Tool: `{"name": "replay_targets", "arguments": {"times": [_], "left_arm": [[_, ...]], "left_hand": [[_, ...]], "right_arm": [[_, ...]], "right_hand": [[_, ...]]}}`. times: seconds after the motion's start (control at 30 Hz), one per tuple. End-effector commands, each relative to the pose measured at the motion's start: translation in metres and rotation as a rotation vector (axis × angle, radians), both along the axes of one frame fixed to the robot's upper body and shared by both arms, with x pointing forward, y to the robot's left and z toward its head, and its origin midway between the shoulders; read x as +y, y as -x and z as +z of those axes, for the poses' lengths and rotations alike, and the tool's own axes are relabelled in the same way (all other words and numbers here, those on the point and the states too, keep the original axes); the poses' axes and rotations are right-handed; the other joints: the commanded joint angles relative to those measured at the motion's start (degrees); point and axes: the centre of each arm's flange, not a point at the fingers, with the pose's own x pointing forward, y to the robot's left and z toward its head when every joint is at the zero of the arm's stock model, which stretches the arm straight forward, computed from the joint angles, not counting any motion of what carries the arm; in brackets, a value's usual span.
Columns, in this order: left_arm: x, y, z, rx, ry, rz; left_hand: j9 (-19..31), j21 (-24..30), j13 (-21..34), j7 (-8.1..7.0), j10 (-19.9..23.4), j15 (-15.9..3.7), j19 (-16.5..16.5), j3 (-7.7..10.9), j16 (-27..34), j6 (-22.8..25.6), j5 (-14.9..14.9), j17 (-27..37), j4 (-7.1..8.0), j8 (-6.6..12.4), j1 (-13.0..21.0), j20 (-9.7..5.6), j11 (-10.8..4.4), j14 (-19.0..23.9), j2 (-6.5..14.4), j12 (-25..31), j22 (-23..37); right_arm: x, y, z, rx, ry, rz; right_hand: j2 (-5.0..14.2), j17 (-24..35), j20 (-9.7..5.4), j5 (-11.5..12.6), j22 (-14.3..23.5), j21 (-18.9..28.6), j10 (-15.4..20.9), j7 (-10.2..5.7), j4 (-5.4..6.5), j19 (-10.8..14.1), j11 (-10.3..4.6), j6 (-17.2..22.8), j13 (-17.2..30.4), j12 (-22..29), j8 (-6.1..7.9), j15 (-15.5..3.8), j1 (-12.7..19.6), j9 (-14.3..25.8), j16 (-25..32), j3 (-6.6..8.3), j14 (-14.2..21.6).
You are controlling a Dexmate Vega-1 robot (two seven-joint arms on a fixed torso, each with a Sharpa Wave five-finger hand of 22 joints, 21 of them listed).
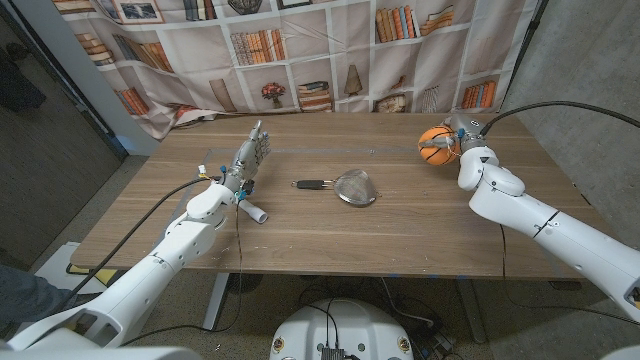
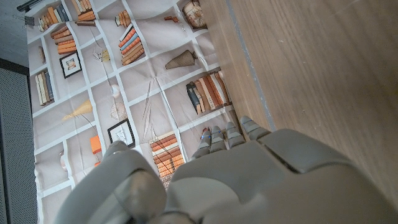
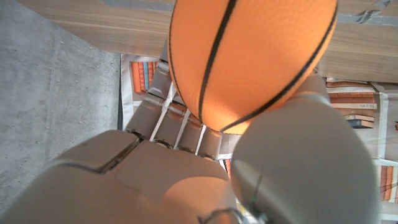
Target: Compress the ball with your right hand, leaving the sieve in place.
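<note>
The right robot hand is at the far right of the desk, wrapped around the ball. In the right wrist view its fingers curl up behind the ball while the thumb presses against its near side, so the ball is clasped between them. The ball is orange with black seams, patterned like a small basketball. From the head view it appears near the far edge of the desk; whether it touches the wood cannot be told.

The left robot hand is held above the left part of the desk, palm upright, fingers straight and together, reaching toward the far side and holding nothing. The left wrist view shows the palm side of this hand with its fingertips extended over the wood.

The sieve lies in the middle of the desk, between the two hands and well apart from both. Its round metal mesh bowl is to the right and its dark handle points left.

Just near of the left hand a small white cylinder lies on the desk.

Behind the desk hangs a backdrop printed with bookshelves.
</note>
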Motion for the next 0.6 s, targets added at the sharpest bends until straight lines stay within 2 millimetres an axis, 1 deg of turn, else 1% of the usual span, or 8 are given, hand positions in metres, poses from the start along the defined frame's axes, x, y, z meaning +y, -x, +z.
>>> {"name": "replay_targets", "arguments": {"times": [0.03,0.17,0.33,0.37,0.43,0.5,0.6], "left_arm": [[-0.003,0.002,0.001,-0.004,-0.004,0.000],[-0.002,0.004,0.001,-0.001,-0.007,0.007],[0.001,0.008,0.001,0.002,-0.012,0.018],[0.001,0.009,0.002,0.002,-0.012,0.020],[0.002,0.010,0.002,0.002,-0.013,0.023],[0.002,0.011,0.003,0.001,-0.015,0.025],[0.002,0.011,0.003,0.001,-0.015,0.026]], "left_hand": [[0.26,0.15,0.10,-0.09,0.48,-0.14,0.13,-0.45,-0.16,0.43,-0.15,0.11,0.03,-0.20,0.45,-0.05,0.20,0.11,0.35,0.12,0.27],[0.26,0.17,0.10,-0.09,0.47,-0.15,0.19,-0.47,-0.16,0.49,-0.16,0.11,0.02,-0.19,0.49,-0.07,0.16,0.12,0.38,0.10,0.27],[0.26,0.18,0.11,-0.23,0.43,-0.13,0.23,-0.48,-0.17,0.57,-0.18,0.11,0.02,-0.18,0.53,-0.01,0.21,0.14,0.41,0.07,0.27],[0.26,0.18,0.11,-0.27,0.44,-0.14,0.24,-0.49,-0.18,0.54,-0.18,0.11,0.02,-0.20,0.54,-0.01,0.19,0.12,0.42,0.07,0.27],[0.26,0.18,0.11,-0.30,0.44,-0.18,0.25,-0.50,-0.19,0.54,-0.19,0.11,0.01,-0.20,0.55,0.05,0.16,0.11,0.44,0.07,0.27],[0.26,0.17,0.11,-0.33,0.50,-0.24,0.25,-0.51,-0.18,0.58,-0.20,0.11,0.01,-0.20,0.58,0.06,0.24,0.15,0.47,0.08,0.27],[0.27,0.17,0.11,-0.34,0.46,-0.26,0.26,-0.51,-0.18,0.65,-0.20,0.11,0.01,-0.18,0.61,0.08,0.15,0.17,0.51,0.06,0.27]], "right_arm": [[-0.010,-0.015,-0.011,0.045,-0.015,-0.040],[-0.011,-0.023,-0.014,0.068,-0.013,-0.048],[-0.012,-0.029,-0.018,0.089,-0.009,-0.065],[-0.012,-0.031,-0.018,0.098,-0.008,-0.073],[-0.012,-0.032,-0.020,0.104,-0.003,-0.085],[-0.012,-0.034,-0.021,0.108,-0.002,-0.085],[-0.011,-0.034,-0.022,0.114,-0.003,-0.092]], "right_hand": [[14.85,-0.15,-7.44,-0.21,0.05,-0.36,-1.11,0.14,0.42,-0.94,0.26,-1.20,-0.10,-0.36,-0.65,-1.26,12.89,0.15,-0.30,-0.74,-1.30],[14.53,-0.29,-7.35,-0.36,0.00,-0.34,-1.00,0.32,0.83,-0.98,0.46,-1.13,-0.26,-0.35,-0.74,-0.94,11.69,0.13,-0.13,-1.23,-1.32],[14.19,-0.50,-7.35,-0.50,-0.14,-0.53,-1.83,0.41,0.97,-1.33,0.88,-2.04,-0.38,-0.65,-1.32,-0.65,10.72,0.08,-0.26,-1.57,-2.28],[14.15,-0.54,-7.33,-0.52,-0.17,-0.59,-2.23,0.44,0.98,-1.45,0.79,-2.41,-0.39,-0.79,-1.52,-0.63,10.54,0.07,-0.22,-1.61,-2.34],[13.95,-0.71,-7.27,-0.60,-0.27,-0.84,-2.69,0.49,0.99,-1.85,1.41,-2.96,-0.47,-0.94,-1.88,-0.26,10.07,0.05,-0.41,-1.76,-3.24],[13.82,-0.94,-7.15,-0.68,-0.37,-1.18,-3.31,0.81,1.14,-2.40,1.71,-3.90,-0.64,-1.20,-2.44,0.30,9.32,0.02,-0.48,-1.95,-3.99],[13.59,-1.27,-6.97,-0.76,-0.49,-1.62,-4.27,0.69,1.32,-2.95,2.10,-5.26,-0.89,-1.56,-3.26,0.93,8.32,-0.03,-0.56,-2.22,-5.07]]}}
